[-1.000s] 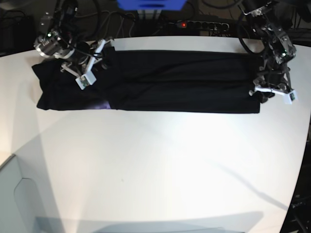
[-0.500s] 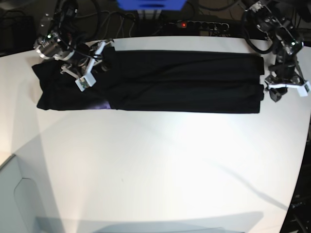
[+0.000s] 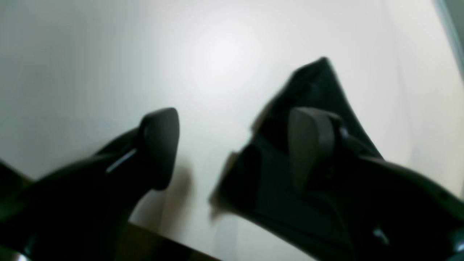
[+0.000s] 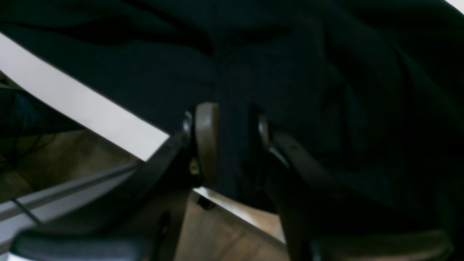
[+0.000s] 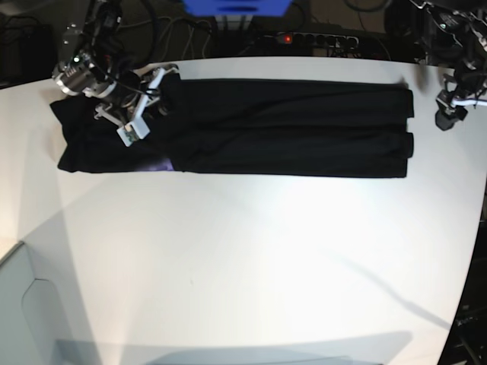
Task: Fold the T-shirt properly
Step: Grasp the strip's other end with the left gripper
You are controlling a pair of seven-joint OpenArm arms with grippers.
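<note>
T-shirt (image 5: pixel 281 125): on table (image 5: pixel 243 258), far edge | right end effector (image 5: pixel 144 106): above it | left end effector (image 5: pixel 455 103): beside it

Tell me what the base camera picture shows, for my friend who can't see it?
A long black T-shirt, folded into a strip, lies across the far side of a white table. The right gripper is partly open above the cloth at one end. The left gripper is off the shirt, past the other end.
</note>
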